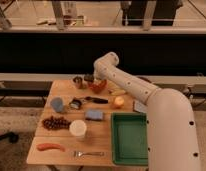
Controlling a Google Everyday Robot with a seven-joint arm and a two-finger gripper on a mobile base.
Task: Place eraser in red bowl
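The red bowl (98, 86) stands at the back middle of the wooden table (63, 137). My arm comes in from the right, bends above the table's far edge, and reaches down to the bowl. My gripper (89, 78) shows as a dark shape at the bowl's back left rim, next to a small metal cup (77, 81). I see no tan-brown eraser; it may be hidden at the gripper.
A blue cup (57, 104), grapes (55, 122), a white cup (77, 128), a blue sponge (94, 115), a black-handled tool (95, 100), an orange fruit (118, 102), a banana (117, 92), a green tray (130, 137), a red sausage (50, 147) and a fork (88, 153) lie on the table.
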